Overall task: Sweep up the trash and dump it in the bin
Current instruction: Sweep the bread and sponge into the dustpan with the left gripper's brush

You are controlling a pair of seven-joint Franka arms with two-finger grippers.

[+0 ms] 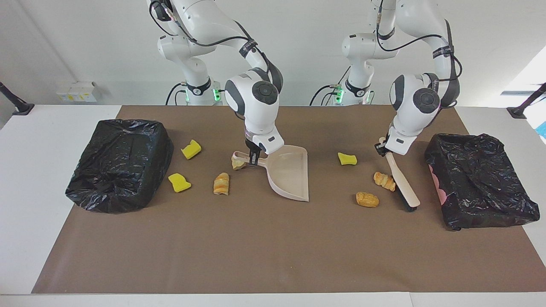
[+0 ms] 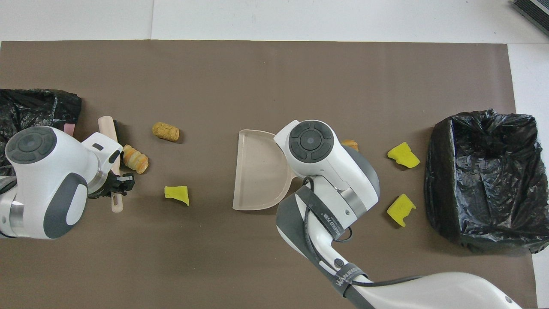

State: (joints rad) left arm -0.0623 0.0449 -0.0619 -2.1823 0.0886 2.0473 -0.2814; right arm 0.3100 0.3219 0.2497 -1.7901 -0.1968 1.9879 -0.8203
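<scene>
Gripping the dustpan (image 1: 290, 170) handle, the right gripper (image 1: 254, 158) rests it mid-counter; the left gripper (image 1: 384, 147), jaws clamped on the brush (image 1: 403, 185), is near a pastry bit (image 1: 384, 181) beside the bin (image 1: 477, 183)

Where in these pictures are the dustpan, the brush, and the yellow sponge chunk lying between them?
dustpan (image 1: 289, 172): facing view, on its flat tray.
brush (image 1: 404, 188): facing view, on its pale back.
yellow sponge chunk (image 2: 177, 194): overhead view, on its top face.

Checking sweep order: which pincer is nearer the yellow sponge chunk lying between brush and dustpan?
Left. The left pincer holds the brush beside the yellow sponge chunk; the right pincer grips the dustpan, farther off.
</scene>
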